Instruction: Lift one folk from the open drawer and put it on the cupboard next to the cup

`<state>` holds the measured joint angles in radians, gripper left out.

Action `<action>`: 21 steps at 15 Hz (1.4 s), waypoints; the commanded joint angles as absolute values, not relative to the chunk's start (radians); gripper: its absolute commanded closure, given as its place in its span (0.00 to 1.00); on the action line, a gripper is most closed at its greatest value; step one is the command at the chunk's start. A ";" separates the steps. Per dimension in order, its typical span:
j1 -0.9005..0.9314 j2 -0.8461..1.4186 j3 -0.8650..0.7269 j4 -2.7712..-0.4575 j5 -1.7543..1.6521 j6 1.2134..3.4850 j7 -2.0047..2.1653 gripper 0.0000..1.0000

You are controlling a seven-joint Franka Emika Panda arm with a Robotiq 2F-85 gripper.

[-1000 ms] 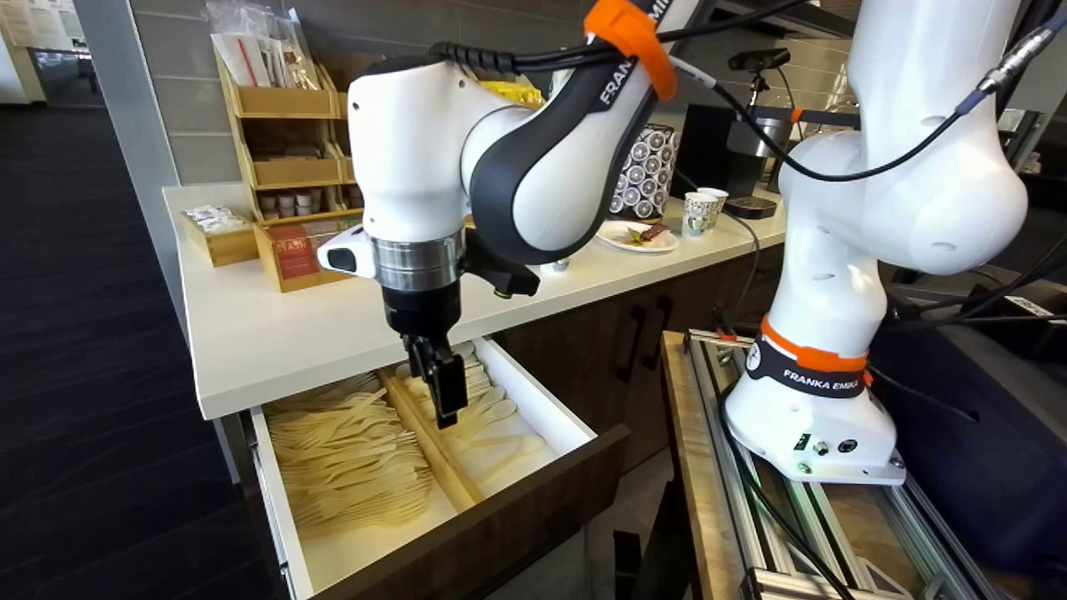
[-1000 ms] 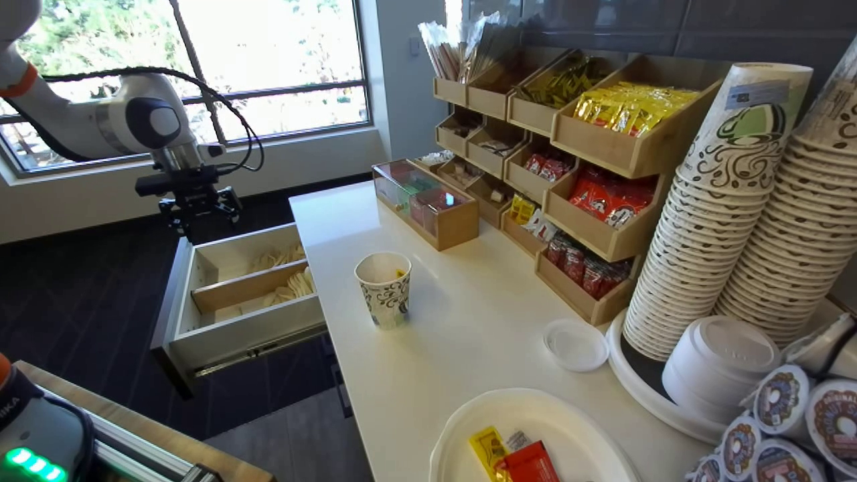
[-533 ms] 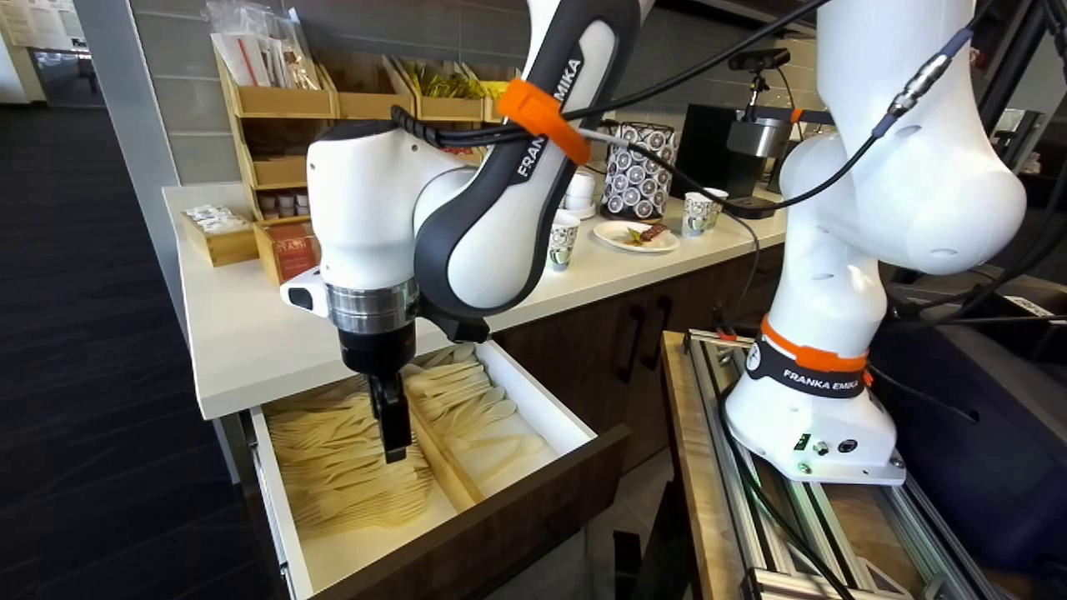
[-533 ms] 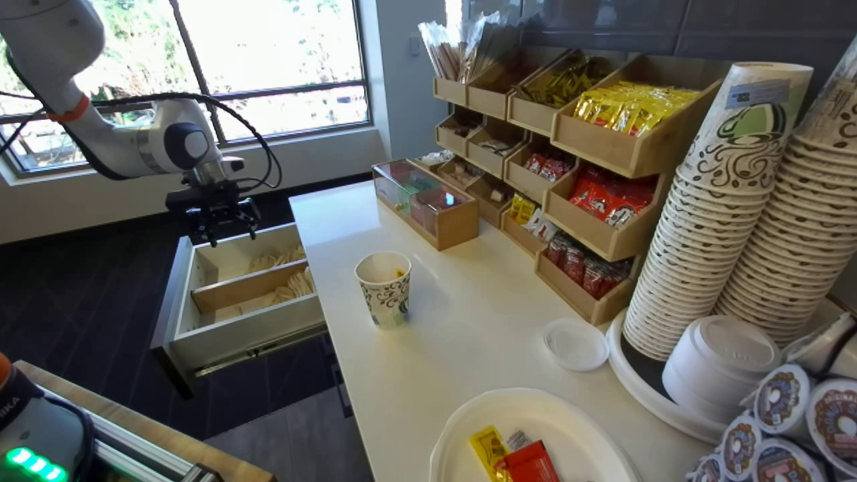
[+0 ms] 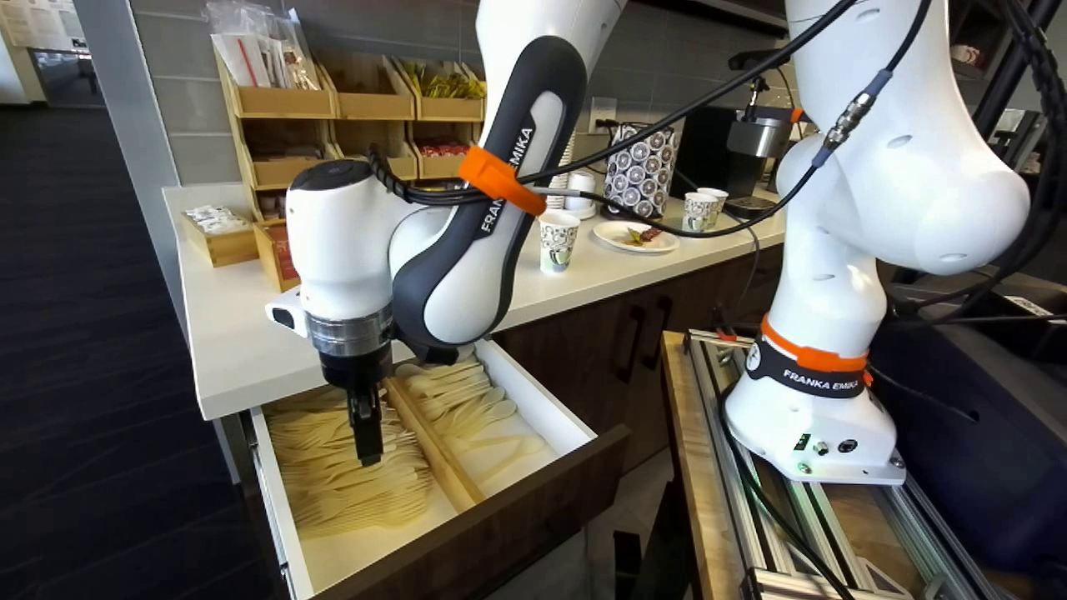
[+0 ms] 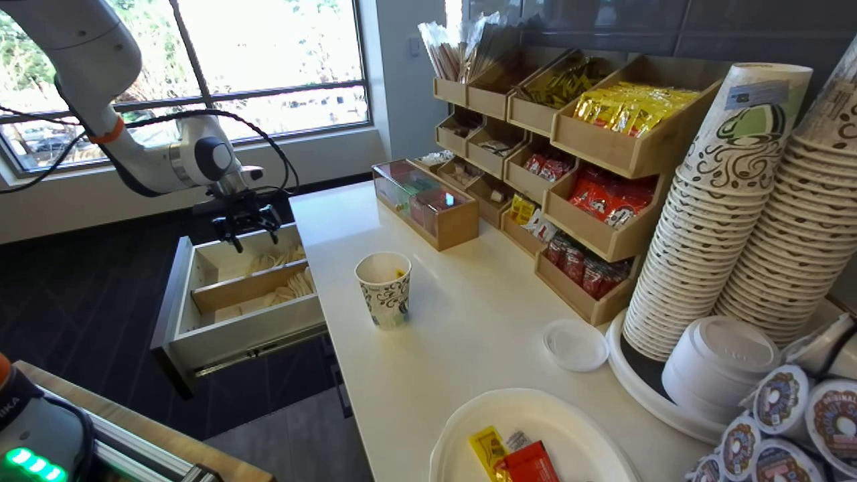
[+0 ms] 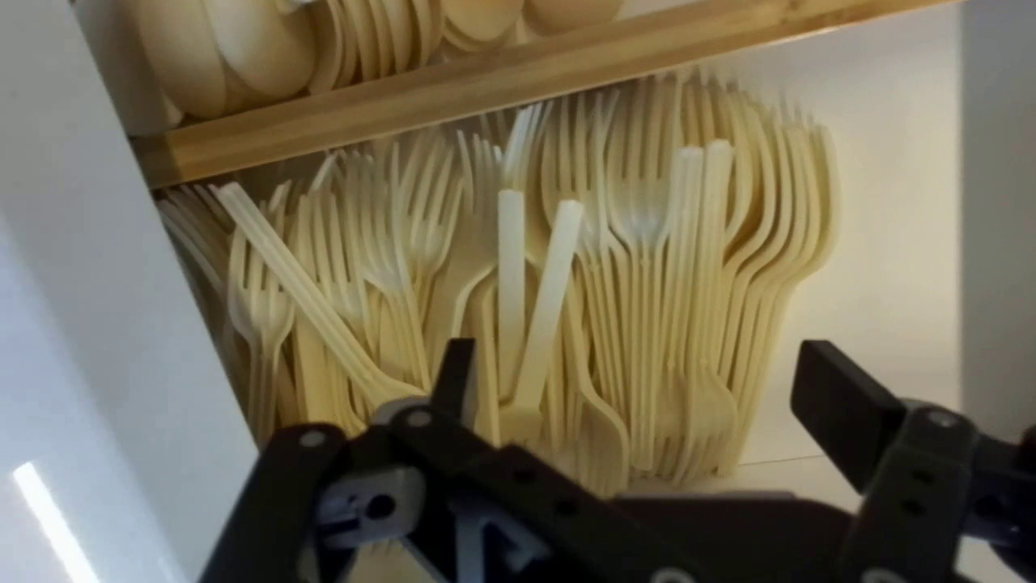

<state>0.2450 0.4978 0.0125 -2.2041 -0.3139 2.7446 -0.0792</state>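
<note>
The forks [image 7: 643, 243] lie heaped across the middle of my wrist view, most with tines toward the top of the frame, a few with handles up. They share one compartment, bounded at the top by a wooden divider [image 7: 518, 73]; pale spoons [image 7: 259, 40] show past it at upper left. My gripper [image 7: 645, 380] has its jaws spread well apart along the bottom of that view, one finger [image 7: 850, 413] against bare compartment floor at right, its partner in front of the pile. I can't tell whether either tip touches a fork. In an exterior view I have the gripper pointing down over the left compartment of the drawer [image 5: 517, 508], standing open at lower left. In an exterior view a patterned paper cup [image 6: 385, 294] stands upright near the centre on the cupboard [image 6: 482, 321], close to its front edge. A wooden rack [image 6: 596, 137] fills the upper right, tall stacks of cups [image 6: 703, 234] beside it; at the bottom a plate [image 6: 589, 435] carries packets [image 6: 529, 462].
</note>
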 commanded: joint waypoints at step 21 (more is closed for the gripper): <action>0.263 0.603 -0.021 -2.101 -0.326 2.724 0.005 0.15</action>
